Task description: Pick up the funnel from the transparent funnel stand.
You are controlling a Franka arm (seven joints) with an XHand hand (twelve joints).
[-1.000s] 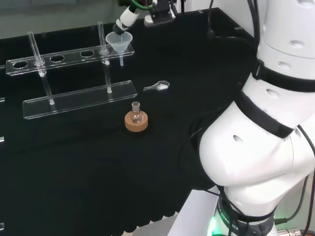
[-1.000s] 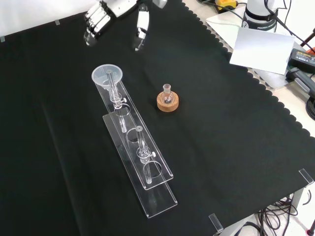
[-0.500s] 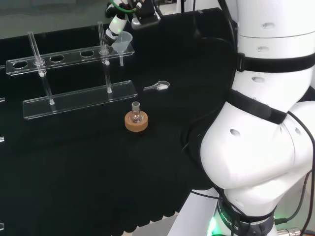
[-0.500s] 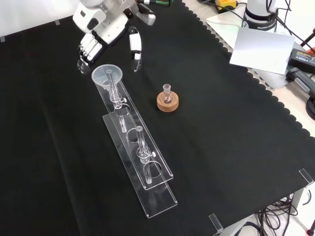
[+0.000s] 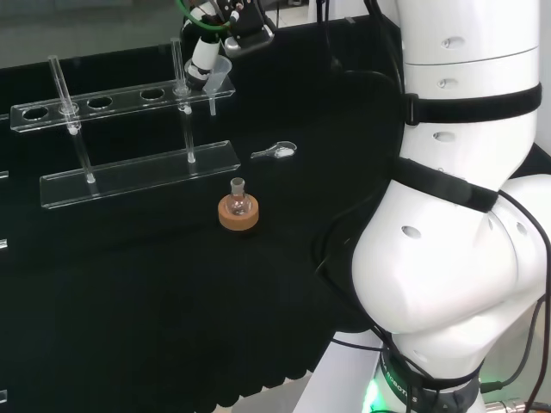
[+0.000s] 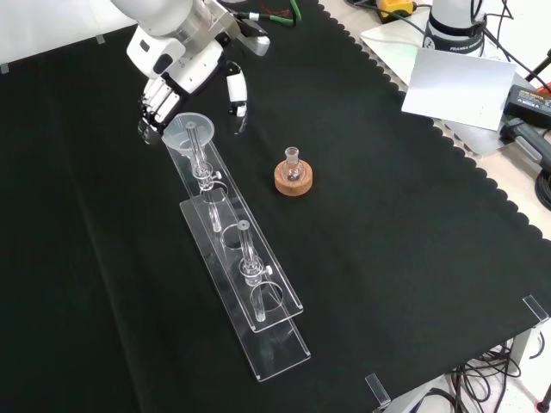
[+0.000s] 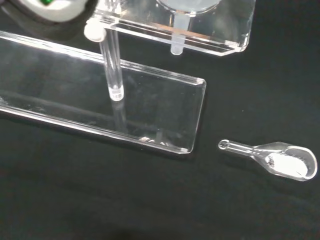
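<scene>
Hand [image 6: 185, 56] above the funnel [image 6: 186, 132], fingers [image 6: 155, 107] spread to one side of the rim and thumb [image 6: 235, 95] to the other, apart, not closed on anything; in the head view right over the funnel [image 5: 217, 76]. Funnel seated in the end hole of the clear stand [image 6: 245, 275], stem [image 7: 176, 41] poking down below the upper shelf. Small flask [image 6: 293, 167] on a cork ring [image 6: 294, 181] near the stand. Clear glass scoop [image 7: 277, 160] lying on the black cloth [image 6: 413, 258], just beside the stand's base plate [image 7: 100, 110]
</scene>
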